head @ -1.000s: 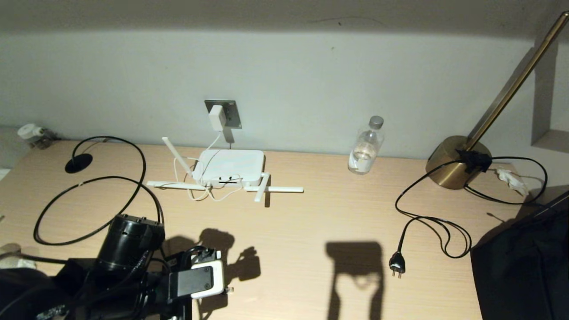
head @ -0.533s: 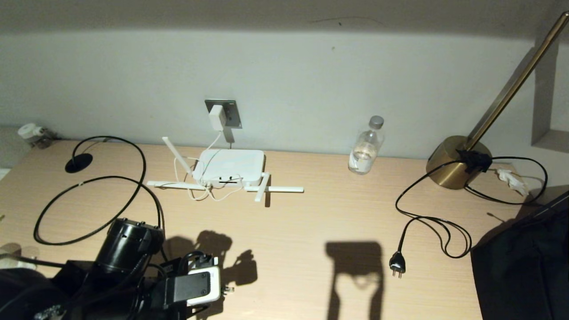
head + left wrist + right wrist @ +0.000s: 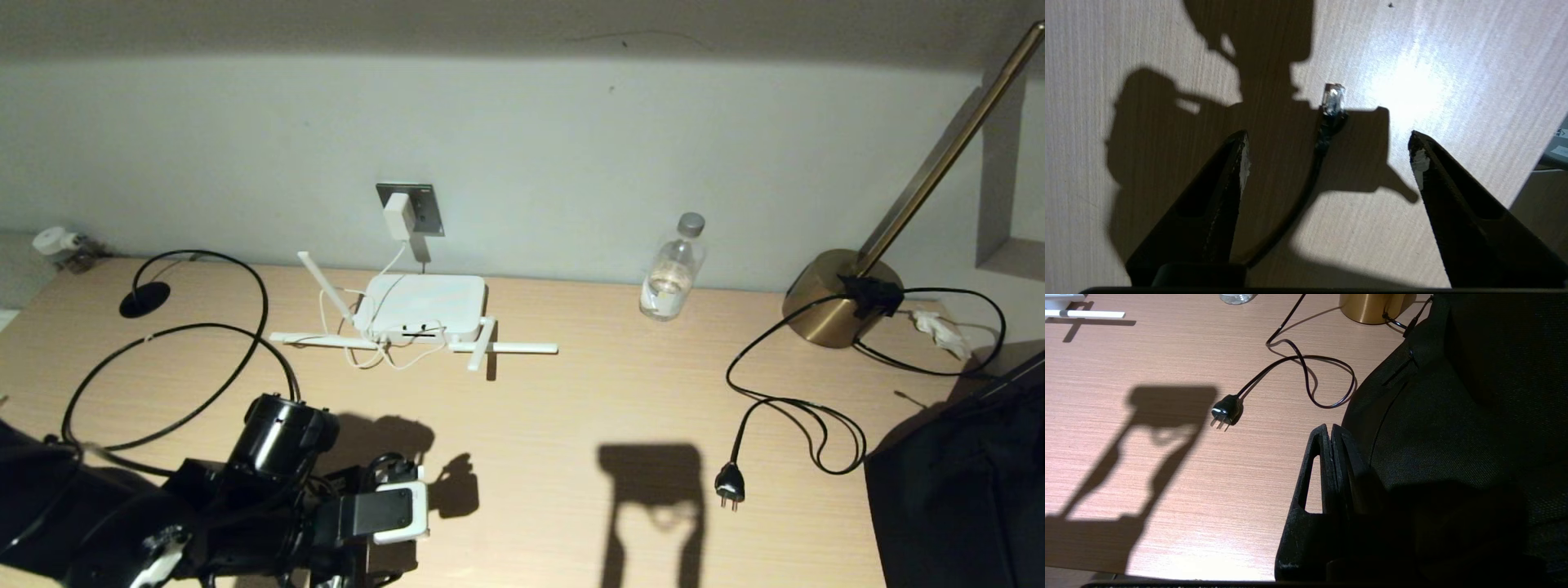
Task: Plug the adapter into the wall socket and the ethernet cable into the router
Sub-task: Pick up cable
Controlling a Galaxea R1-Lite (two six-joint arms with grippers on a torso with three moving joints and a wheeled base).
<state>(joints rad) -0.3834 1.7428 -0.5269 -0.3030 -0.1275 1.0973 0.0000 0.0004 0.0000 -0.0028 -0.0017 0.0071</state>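
Already the adapter (image 3: 397, 216) sits in the wall socket (image 3: 421, 206) above the router (image 3: 424, 306), so the ethernet cable (image 3: 1306, 179) is the step in hand. Its clear connector (image 3: 1333, 99) lies loose on the desk (image 3: 571, 408), between the spread, empty fingers of the left gripper (image 3: 1327, 149). Next the gripper likely needs to clamp just behind the connector and carry it to the router's ports; the right gripper (image 3: 1329, 435) is pressed closed, parked.

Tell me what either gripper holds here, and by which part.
Nothing. The left gripper is open around the ethernet cable lying on the desk; the right gripper is shut, empty.
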